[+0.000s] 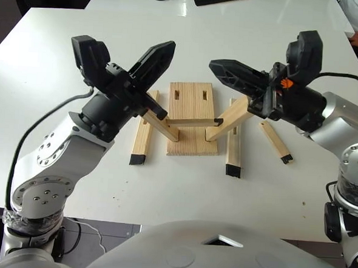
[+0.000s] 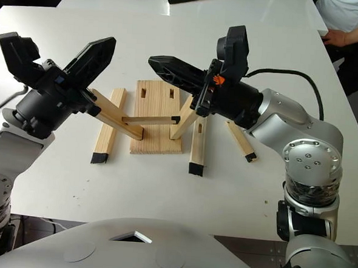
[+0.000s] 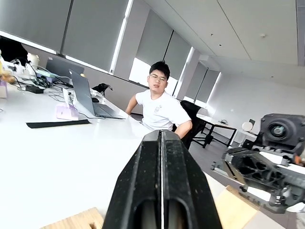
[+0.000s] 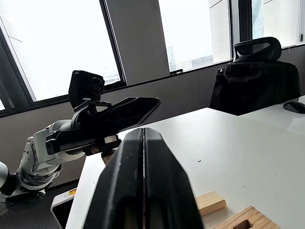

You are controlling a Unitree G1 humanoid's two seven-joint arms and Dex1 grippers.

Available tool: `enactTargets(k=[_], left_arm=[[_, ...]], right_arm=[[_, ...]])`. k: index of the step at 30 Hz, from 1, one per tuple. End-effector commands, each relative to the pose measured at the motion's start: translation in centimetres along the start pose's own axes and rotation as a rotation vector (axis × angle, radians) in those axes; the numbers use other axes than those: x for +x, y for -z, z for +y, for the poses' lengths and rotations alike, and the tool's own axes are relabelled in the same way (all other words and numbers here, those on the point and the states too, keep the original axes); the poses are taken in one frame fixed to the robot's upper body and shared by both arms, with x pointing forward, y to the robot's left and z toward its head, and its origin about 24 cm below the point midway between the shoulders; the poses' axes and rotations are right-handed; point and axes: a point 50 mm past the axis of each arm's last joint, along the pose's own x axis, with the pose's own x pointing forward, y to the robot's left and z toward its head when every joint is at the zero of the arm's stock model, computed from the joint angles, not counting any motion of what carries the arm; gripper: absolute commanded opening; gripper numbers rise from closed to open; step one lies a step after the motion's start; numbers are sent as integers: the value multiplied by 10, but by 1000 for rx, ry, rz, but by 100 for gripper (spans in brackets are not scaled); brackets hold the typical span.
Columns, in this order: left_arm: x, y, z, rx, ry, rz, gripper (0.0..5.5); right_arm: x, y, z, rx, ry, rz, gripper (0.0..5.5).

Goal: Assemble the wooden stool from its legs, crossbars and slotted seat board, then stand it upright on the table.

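One seat board (image 1: 193, 98) lies flat on the white table (image 1: 62, 54), with two slots showing in its far half. I count four legs. Two stand tilted with their feet on the board's near part, the left leg (image 1: 166, 126) and the right leg (image 1: 228, 120), joined by one crossbar (image 1: 192, 121). Two more lie flat, one leg (image 1: 142, 141) just left of the board and one (image 1: 233, 152) just right of it. A single shorter stick (image 1: 274, 140) lies farther right. The left arm bends up from the near left. Its left gripper (image 1: 166, 48) is raised and aims inward over the left leg's top. The right arm mirrors it, with the right gripper (image 1: 216, 66) over the right leg's top. Both pairs of fingers are pressed together to a thin seam. Neither grips its leg.
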Motion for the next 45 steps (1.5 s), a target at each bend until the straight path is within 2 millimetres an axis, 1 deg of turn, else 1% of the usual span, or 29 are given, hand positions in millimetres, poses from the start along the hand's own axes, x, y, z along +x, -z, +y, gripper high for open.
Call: enactTargets(k=[1,4,8,9,11,12,13,14,15,17,18,19,20,21,22,23,24,25,26,27,28,29,31,33,35,37,39,42,45], left_arm=[[-3,9,10,-41,-40,41,0],[1,-27,11,-17,-28,-153,0],[-1,-80,1,-3,43,-419,0],[-3,-92,-1,-6,57,-480,0],[-6,-108,-5,-21,89,-560,0],[-8,-112,-6,-22,110,-576,0],[-9,-115,-5,13,123,-567,0],[-14,-122,3,48,110,-569,0],[-20,-131,23,85,55,-560,0],[-35,-142,72,172,-99,-473,0],[-43,-137,98,217,-175,-361,0],[-54,-125,123,265,-248,-209,0],[-72,-100,152,330,-328,26,0],[-94,-75,172,353,-378,252,0],[-121,-48,186,378,-414,493,0],[-144,-27,189,369,-401,673,0],[-157,-4,176,300,-315,793,0],[-159,19,151,198,-182,855,0],[-154,40,118,100,-14,889,0],[-145,51,92,24,101,869,0],[-134,56,77,-20,153,823,0],[-125,56,68,-34,193,787,0],[-116,50,57,-56,237,742,0],[-120,50,50,-65,262,753,0],[-119,55,39,-78,279,752,0],[-111,63,28,-88,308,716,0],[-96,71,23,-78,330,660,0],[-83,77,23,-53,315,605,0],[-75,82,36,10,265,590,0]], right_arm=[[2,-5,-3,39,-5,-39,1],[5,-31,0,25,-55,-155,1],[5,-76,5,51,-106,-365,1],[2,-87,2,53,-89,-418,1],[-8,-102,-17,47,32,-480,1],[-14,-102,-37,42,157,-468,1],[-20,-96,-57,22,281,-417,1],[-26,-85,-74,-2,375,-351,1],[-33,-69,-86,-33,456,-265,1],[-46,-32,-97,-94,558,-84,1],[-53,-12,-101,-125,601,8,1],[-59,7,-104,-152,635,92,1],[-65,25,-105,-168,667,155,1],[-68,36,-104,-166,696,184,1],[-70,45,-104,-162,716,204,1],[-70,52,-102,-175,716,228,1],[-69,58,-99,-181,698,252,1],[-69,63,-95,-188,670,275,1],[-68,66,-92,-193,638,294,1],[-69,67,-90,-197,616,309,1],[-69,68,-89,-206,596,321,1],[-68,68,-89,-214,574,332,1],[-66,69,-86,-221,501,363,1],[-63,72,-80,-215,410,391,1],[-57,78,-74,-202,300,427,1],[-52,86,-67,-185,180,466,1],[-49,90,-64,-170,86,488,1],[-43,89,-67,-172,16,500,1],[-39,89,-72,-192,-40,529,1]])
